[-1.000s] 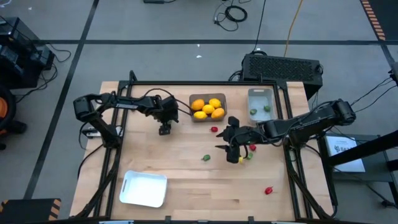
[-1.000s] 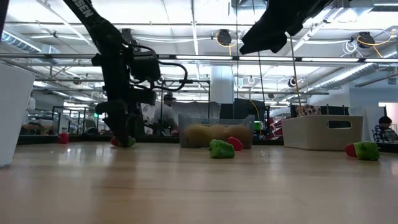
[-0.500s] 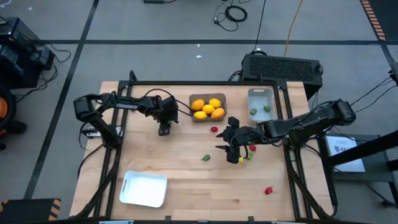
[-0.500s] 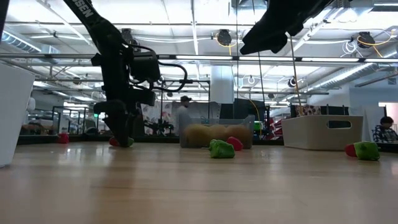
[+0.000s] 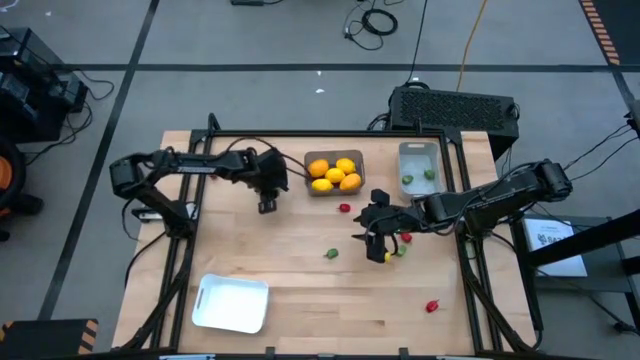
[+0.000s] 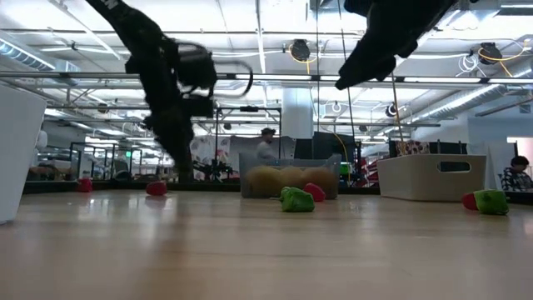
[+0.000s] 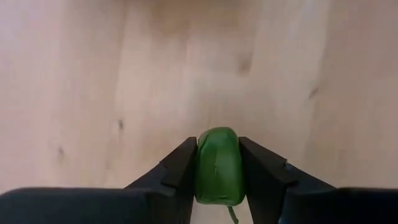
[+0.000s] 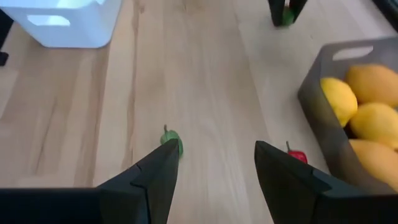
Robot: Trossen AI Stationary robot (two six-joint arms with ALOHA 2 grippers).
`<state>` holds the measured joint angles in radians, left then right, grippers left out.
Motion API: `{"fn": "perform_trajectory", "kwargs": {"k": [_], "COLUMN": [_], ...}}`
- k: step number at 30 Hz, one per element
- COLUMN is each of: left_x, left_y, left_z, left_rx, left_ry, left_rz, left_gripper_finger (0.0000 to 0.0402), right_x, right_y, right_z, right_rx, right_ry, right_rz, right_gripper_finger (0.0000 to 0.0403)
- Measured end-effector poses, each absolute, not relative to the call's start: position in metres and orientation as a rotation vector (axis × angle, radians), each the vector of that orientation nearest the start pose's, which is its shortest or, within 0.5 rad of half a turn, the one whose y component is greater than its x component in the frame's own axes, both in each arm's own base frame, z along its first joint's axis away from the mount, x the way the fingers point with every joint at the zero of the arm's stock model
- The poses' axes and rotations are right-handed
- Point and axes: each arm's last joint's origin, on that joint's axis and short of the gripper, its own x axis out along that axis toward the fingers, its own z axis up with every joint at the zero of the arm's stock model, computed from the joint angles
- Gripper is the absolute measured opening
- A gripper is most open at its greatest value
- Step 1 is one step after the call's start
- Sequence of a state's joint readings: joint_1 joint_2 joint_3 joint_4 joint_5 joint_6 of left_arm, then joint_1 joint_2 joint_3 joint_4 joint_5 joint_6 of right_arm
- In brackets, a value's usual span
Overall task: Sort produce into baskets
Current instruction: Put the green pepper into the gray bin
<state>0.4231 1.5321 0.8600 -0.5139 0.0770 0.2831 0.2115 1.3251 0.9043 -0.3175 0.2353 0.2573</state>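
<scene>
My left gripper (image 5: 266,205) hangs above the table left of the dark grey bin (image 5: 334,187), shut on a small green piece (image 7: 217,165). That bin holds several yellow and orange fruits (image 5: 335,174). My right gripper (image 8: 214,168) stands open over the table's middle right with nothing between its fingers. Beyond it, a green piece (image 8: 171,144) and a red piece (image 8: 297,155) lie on the wood. The pale grey bin (image 5: 418,150) holds green pieces. The white tray (image 5: 232,303) sits at the near left. My left gripper pinches the green piece by its two opposite sides (image 7: 202,168) between its two fingers. The fingers point down from above. In the low view the gripper (image 6: 185,167) is raised above the table, so the piece hangs clear of the wood.
A red piece (image 6: 156,188) lies on the table below my left gripper. Another red piece (image 5: 432,306) lies near the right front, and red and green pieces (image 5: 403,240) sit beside my right gripper. Bare wood stretches between the tray and the bins.
My left gripper has shut on the green piece and gone up, lifting it clear of the table. The red piece that lay beside it has stayed on the wood.
</scene>
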Motion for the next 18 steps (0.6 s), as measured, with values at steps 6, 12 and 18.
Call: {"fn": "perform_trajectory", "kwargs": {"k": [6,12,18], "left_x": [0.271,0.308,0.35], "left_y": [0.105,0.095,0.085], "left_z": [0.205,0.227,0.226], "left_rx": [-0.076,0.043,0.079], "left_ry": [0.888,0.494,0.13], "left_rz": [0.06,0.027,0.058], "left_gripper_finger": [0.0118,0.0118,0.0118], "right_x": [0.266,0.253,0.227], "right_y": [0.05,0.046,0.039], "right_z": [0.251,0.272,0.3], "right_rx": [0.098,0.086,0.094], "right_ry": [0.728,0.642,0.54], "right_rz": [-0.127,-0.153,-0.17], "right_gripper_finger": [0.0201,0.0201,0.0201]}}
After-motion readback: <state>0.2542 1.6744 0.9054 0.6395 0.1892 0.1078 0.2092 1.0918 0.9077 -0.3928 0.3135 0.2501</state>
